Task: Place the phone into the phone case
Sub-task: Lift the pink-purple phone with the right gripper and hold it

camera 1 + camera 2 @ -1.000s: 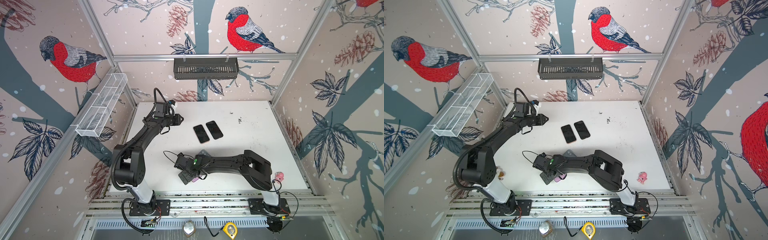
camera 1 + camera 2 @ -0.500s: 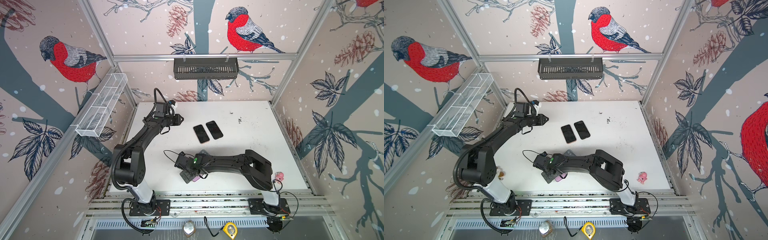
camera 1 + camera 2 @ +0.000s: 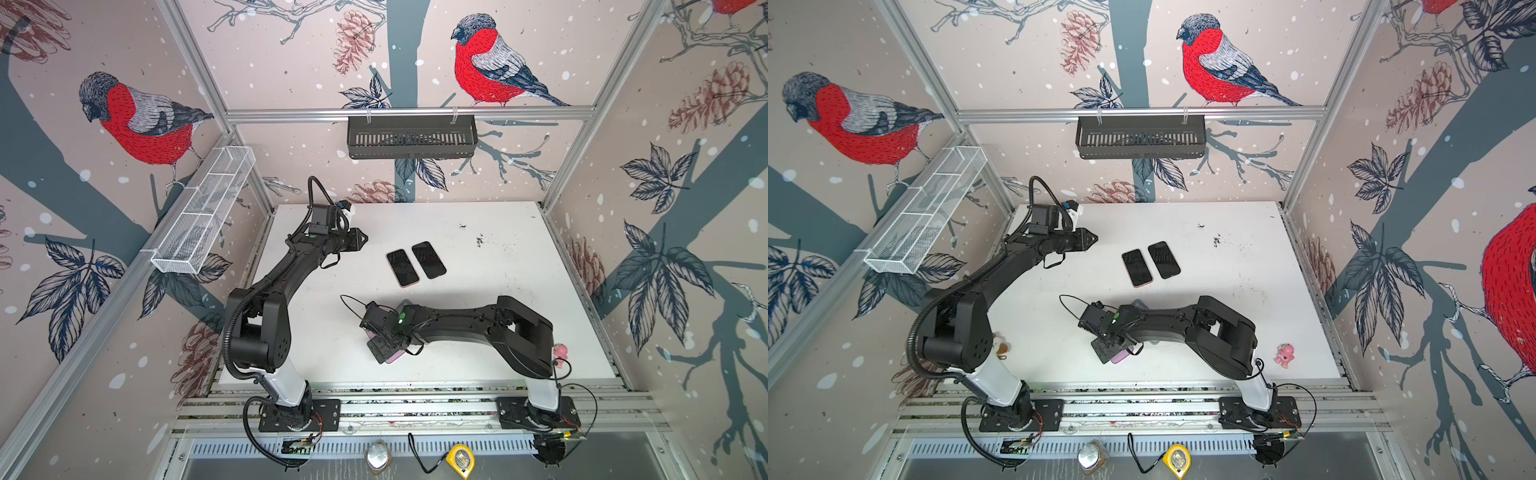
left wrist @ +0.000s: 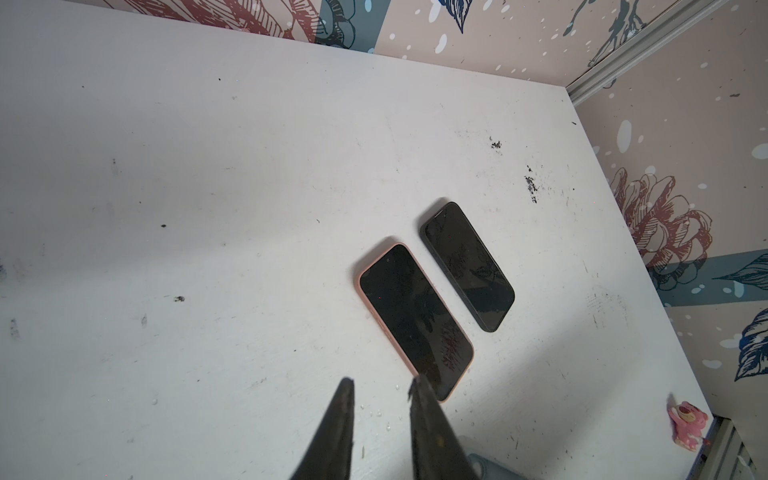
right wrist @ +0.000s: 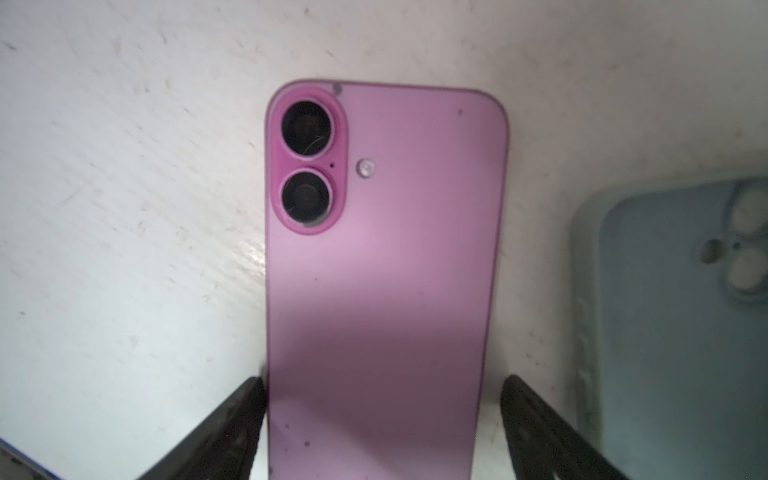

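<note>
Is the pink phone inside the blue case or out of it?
Out. The pink phone lies bare, back up, on the table; the blue case sits empty beside it, not touching.

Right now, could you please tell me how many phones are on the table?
3. Two lie screen-up side by side mid-table: a peach-cased phone and a dark phone. A pink phone lies back-up near the front, straddled by the open right gripper. That arm may hide others.
</note>
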You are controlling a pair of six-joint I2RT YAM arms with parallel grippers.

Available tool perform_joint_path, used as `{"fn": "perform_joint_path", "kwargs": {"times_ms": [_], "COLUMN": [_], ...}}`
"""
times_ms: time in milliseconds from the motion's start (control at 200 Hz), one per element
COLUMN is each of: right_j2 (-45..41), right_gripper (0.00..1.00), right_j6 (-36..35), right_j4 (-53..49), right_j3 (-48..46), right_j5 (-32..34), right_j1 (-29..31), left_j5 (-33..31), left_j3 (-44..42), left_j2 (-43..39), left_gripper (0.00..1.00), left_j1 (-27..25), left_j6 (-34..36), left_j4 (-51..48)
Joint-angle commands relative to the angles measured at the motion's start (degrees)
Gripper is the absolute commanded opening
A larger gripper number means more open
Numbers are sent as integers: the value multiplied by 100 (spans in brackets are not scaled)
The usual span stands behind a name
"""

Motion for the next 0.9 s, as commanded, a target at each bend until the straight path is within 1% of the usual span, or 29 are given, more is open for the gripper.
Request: {"fn": "perform_joint_path", "kwargs": {"times_ms": [0,125,260,320,555,720,896], "right_j2": [35,5,-72,-125,-412,-794,-1250], "right_gripper": [86,81,77,72,72,72,72], "right_j6": [145,143,117,98,48,-109,-389], "right_j4": [126,108,-47,-89,-252,-413,-420], "right_j3": [-91,-86,8,51,171,61,-439], "right_j5": [-555,-481,-217,-112,124,344,428], "right_j1": [1,-1,29,34,-9,-343,-999], "left_j5": [36,39,41,48,35,46,47], "left_j3": [40,44,40,42,42,45,37], "left_j2": [-5,-17,-10,-18,-13,-5,-4], "left_gripper": [26,26,26,26,26,26,26], "left_j1": [5,5,4,-3,0,0,5], "left_j6": [-15,-16,-15,-22,-14,-14,-14], "left_j4": [137,130,130,137,130,130,134]}}
